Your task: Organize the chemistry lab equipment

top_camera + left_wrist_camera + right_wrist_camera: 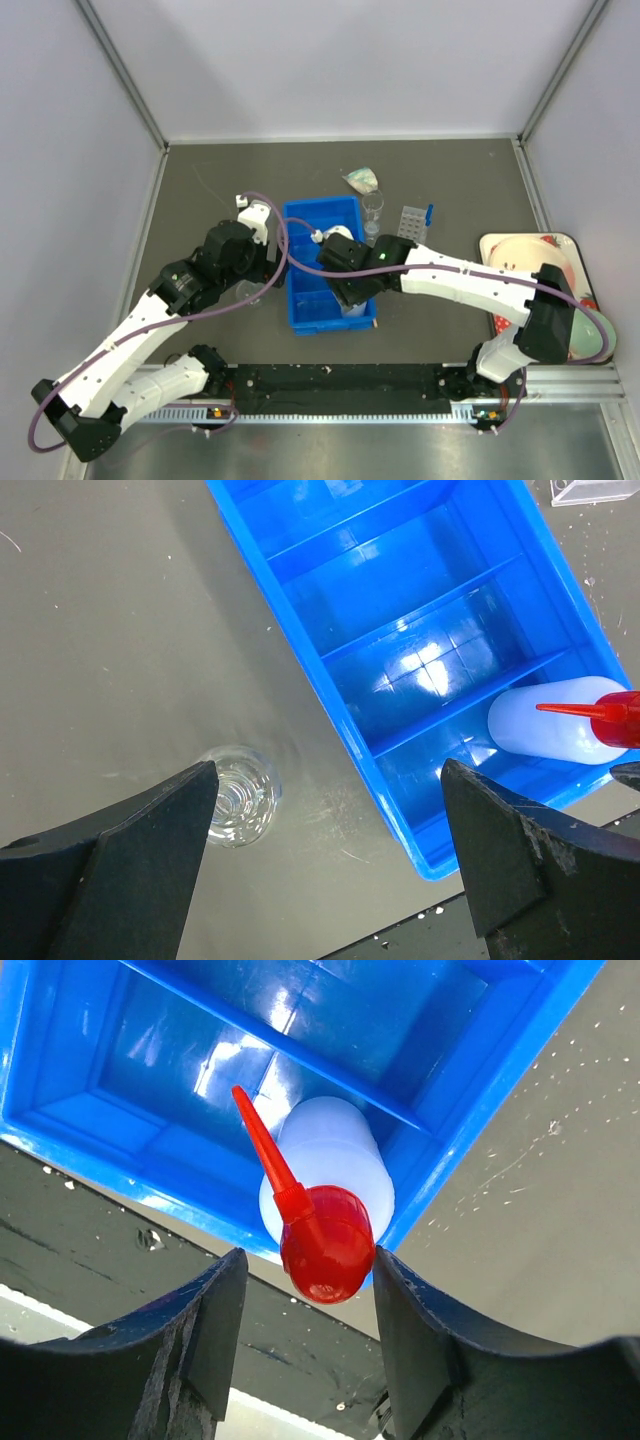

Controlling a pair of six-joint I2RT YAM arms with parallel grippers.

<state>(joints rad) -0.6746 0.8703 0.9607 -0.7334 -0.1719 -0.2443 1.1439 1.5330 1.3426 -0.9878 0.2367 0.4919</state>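
Observation:
The white squeeze bottle [335, 1155] with a red nozzle stands in the near compartment of the blue bin [310, 215]. It also shows in the left wrist view [545, 720]. My right gripper [305, 1290] is open around its red cap [325, 1245]: the right finger touches the cap and the left finger stands apart. My left gripper [330, 815] is open and empty above the table, left of the bin's near corner. A small clear glass flask [238, 795] stands by its left finger. A clear flask [362, 180], a beaker [373, 205], a tube rack [410, 220] and a blue-capped tube [429, 212] stand behind the bin.
The blue divided bin [400, 630] sits mid-table and its other compartments hold nothing that I can see. The strawberry-patterned tray [530, 248] lies at the right edge, partly under the right arm. A black rail [340, 385] runs along the near edge.

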